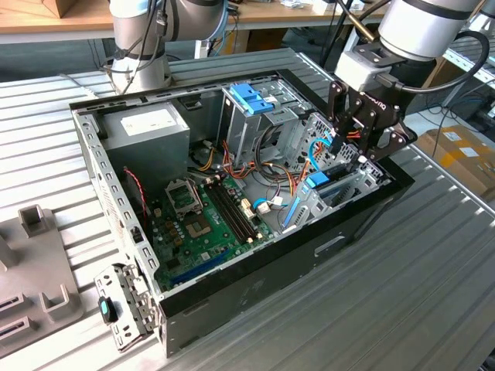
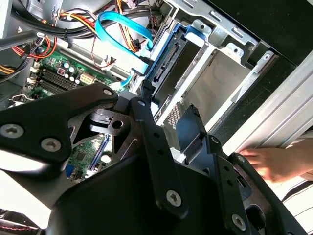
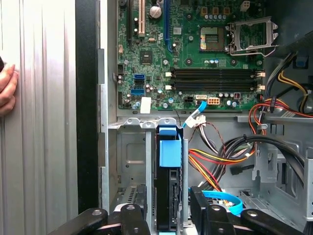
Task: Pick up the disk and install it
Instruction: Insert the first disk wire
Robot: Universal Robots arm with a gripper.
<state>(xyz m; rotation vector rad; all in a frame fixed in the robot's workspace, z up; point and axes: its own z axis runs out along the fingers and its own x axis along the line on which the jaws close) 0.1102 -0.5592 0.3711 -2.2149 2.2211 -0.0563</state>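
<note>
The big open computer case [image 1: 255, 297] lies on a ribbed metal table [image 1: 402, 294]; the gripper [image 1: 362, 151] hangs over the case's front corner, at the exterior view's right; the disk [image 3: 169, 196] stands on its edge in a metal slot in that corner of the case, with a blue tab [image 3: 169, 149] on top. In the first wrist view the gripper [image 3: 168, 201] has its jaws apart, one on each side of the disk; a small gap shows beside the disk, and I cannot tell if a finger touches it. The green board [image 3: 195, 58] lies flat on the floor of the case; a blue flat cable [image 2: 117, 29] curls inside the case near the slot; a person's hand [image 2: 266, 164] rests on the table just outside the case.
</note>
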